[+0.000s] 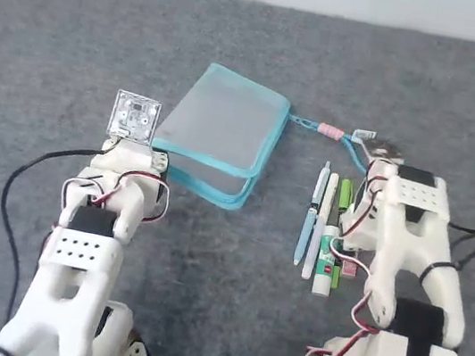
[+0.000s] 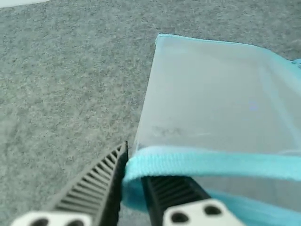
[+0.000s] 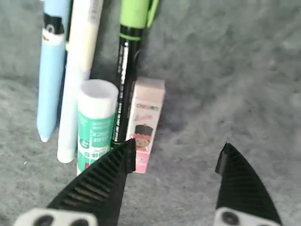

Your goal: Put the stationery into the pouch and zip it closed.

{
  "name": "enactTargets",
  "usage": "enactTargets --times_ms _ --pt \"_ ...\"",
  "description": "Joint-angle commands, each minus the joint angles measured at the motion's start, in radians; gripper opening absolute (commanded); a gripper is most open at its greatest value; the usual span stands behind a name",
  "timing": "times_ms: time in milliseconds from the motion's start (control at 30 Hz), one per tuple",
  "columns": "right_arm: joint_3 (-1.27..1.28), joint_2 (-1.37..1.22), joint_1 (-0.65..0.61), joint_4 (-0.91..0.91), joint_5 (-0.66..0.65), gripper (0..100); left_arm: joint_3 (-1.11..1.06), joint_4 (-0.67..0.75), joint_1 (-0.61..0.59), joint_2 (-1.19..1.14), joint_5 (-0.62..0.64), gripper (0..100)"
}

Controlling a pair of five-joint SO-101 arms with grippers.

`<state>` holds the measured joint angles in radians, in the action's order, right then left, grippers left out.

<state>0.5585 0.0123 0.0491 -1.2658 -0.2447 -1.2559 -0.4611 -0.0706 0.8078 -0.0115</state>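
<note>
A translucent pouch with teal trim lies flat mid-table, its open mouth on the near side. My left gripper is shut on the teal edge of that mouth, at the pouch's near-left corner. To the right lie a blue pen, a white pen, a green marker, a glue stick and a pink eraser. My right gripper hangs open just above the eraser, beside the glue stick and marker.
The pouch's zipper cord with a pink bead trails right toward a small tag and a metal piece. Grey carpet lies between the two arms. The right arm stands over the stationery's right side.
</note>
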Motion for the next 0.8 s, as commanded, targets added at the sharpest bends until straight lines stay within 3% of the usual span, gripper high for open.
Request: enactTargets --times_ms 0,267,633,767 --pt "0.046 0.05 -0.027 0.062 0.009 25.7 0.048 0.041 -0.005 0.0 0.011 1" --pt "0.094 0.05 -0.062 0.093 0.011 25.0 0.045 0.041 -0.009 0.0 0.011 1" --pt "0.11 0.054 -0.038 0.096 0.011 0.6 0.045 0.041 -0.011 0.0 0.011 1" --pt "0.018 0.041 0.016 0.131 0.011 0.6 0.044 0.04 -0.011 0.0 0.011 1"
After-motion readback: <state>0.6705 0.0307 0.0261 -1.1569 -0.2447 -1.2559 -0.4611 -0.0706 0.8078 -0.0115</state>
